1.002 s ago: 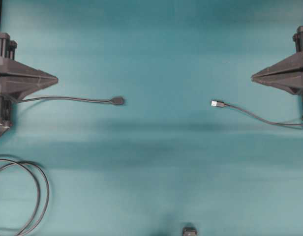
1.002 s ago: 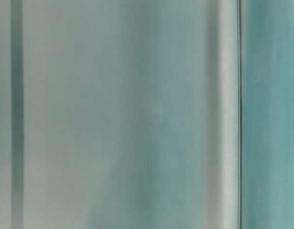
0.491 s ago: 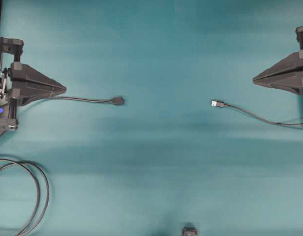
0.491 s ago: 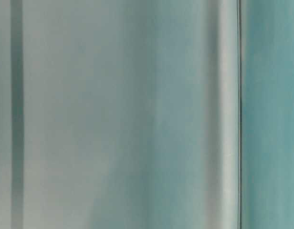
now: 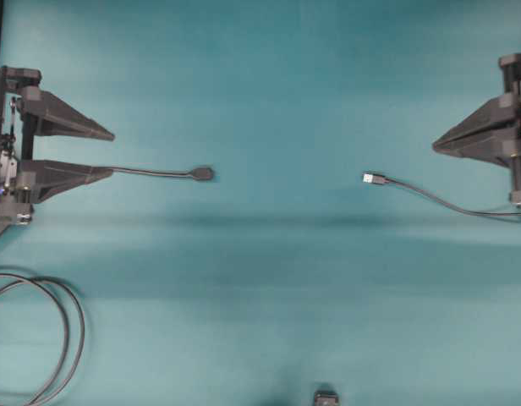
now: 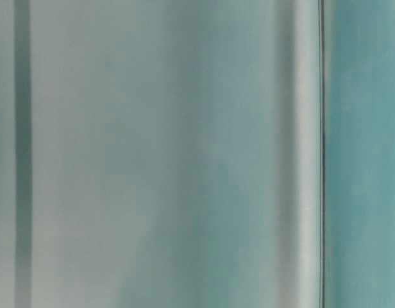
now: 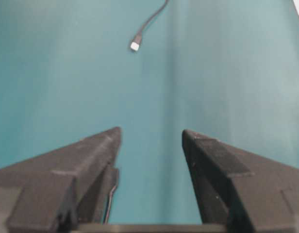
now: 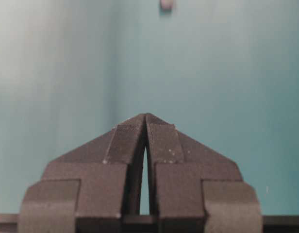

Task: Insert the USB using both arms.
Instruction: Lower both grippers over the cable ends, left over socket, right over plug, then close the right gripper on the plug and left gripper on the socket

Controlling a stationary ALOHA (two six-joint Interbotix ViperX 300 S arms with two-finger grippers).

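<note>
The USB [image 5: 374, 178], a small silver plug with a black collar on a thin grey cable, lies on the teal table right of centre. It also shows far ahead in the left wrist view [image 7: 134, 46]. The all-black socket [image 5: 205, 173] lies left of centre on its own cable; its tip shows in the right wrist view [image 8: 166, 4]. My left gripper [image 5: 112, 153] is open and empty at the left edge [image 7: 152, 132]. The socket's cable [image 7: 110, 194] runs under one of its fingers. My right gripper [image 5: 435, 145] is shut and empty at the right edge [image 8: 146, 115], apart from the USB.
A looped dark cable coil [image 5: 62, 326] lies at the front left corner. A small dark object [image 5: 326, 397] sits at the front edge, centre. The table-level view is blurred and shows nothing of use.
My left gripper has gone from shut to open and shifted slightly. The right gripper has shifted a little and stays shut. The USB and the socket have not moved.
</note>
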